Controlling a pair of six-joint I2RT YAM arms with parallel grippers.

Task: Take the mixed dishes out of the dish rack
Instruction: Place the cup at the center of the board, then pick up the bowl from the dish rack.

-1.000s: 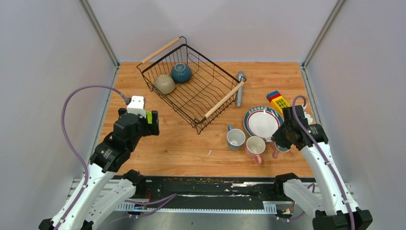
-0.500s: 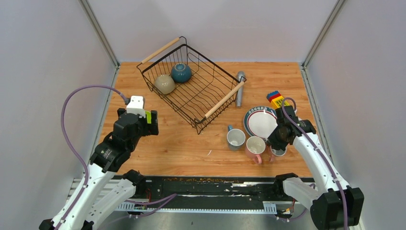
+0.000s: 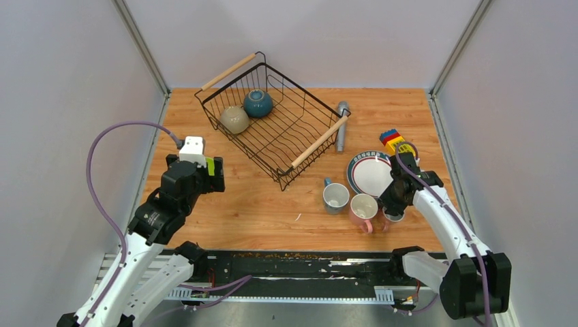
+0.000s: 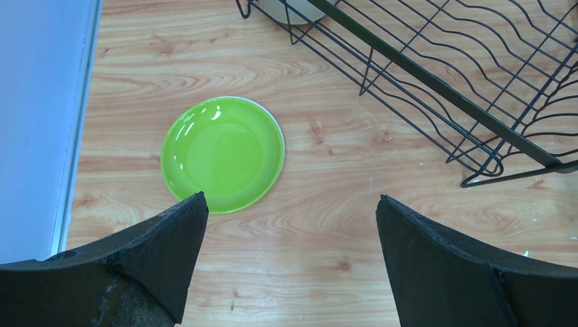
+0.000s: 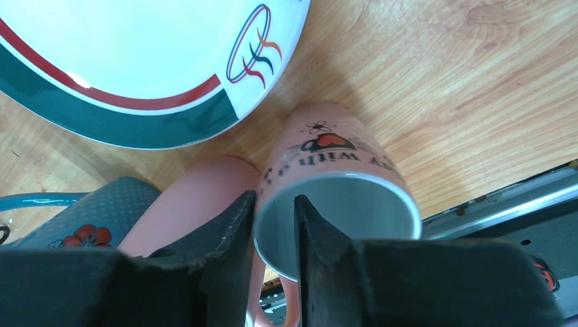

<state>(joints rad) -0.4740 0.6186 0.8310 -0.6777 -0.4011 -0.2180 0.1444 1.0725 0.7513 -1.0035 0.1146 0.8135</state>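
Observation:
The dish rack holds a teal bowl and a beige bowl. My right gripper is opening on the rim of a pink mug, one finger inside and one outside, at the white plate's near rim. A second pink mug and a blue-grey mug stand just left of it. My left gripper is open and empty above the table, near a lime-green plate that my arm hides in the top view.
A grey cylinder lies right of the rack. A yellow-red-blue toy block sits behind the white plate. The rack's corner is up and to the right of my left gripper. The table's front rail runs close by the mug at my right gripper.
My right arm has come down with the pink mug. The left arm has not moved.

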